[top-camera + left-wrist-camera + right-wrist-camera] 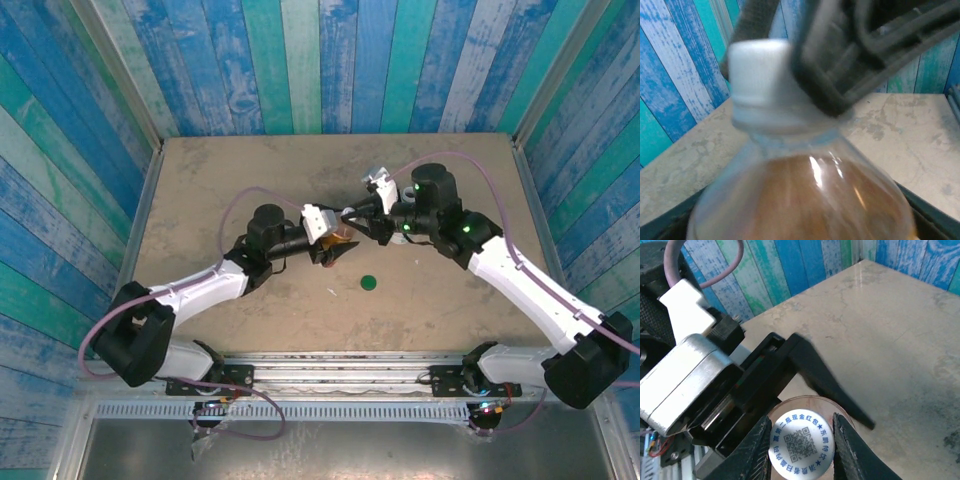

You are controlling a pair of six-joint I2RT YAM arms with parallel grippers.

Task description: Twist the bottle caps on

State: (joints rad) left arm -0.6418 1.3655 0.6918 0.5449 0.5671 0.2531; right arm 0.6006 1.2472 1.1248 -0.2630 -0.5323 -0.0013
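Note:
The clear bottle [340,237] of amber liquid is held up above mid-table between both grippers. In the left wrist view the bottle [805,200] looms close and blurred, with the white cap [757,70] on its neck. My right gripper [801,440] is shut on the white cap [801,447], one finger on each side; its black finger [840,65] presses against the cap. My left gripper [333,247] is open around the bottle's body, and its long finger [830,380] stands slightly off the bottle's shoulder. The dark green cap [368,283] lies flat on the table in front of the bottle.
Blue and teal plank walls [320,60] close in the beige table [240,180] at the back and sides. A metal rail [340,372] with both arm bases runs along the near edge. A small white speck [332,292] lies left of the green cap.

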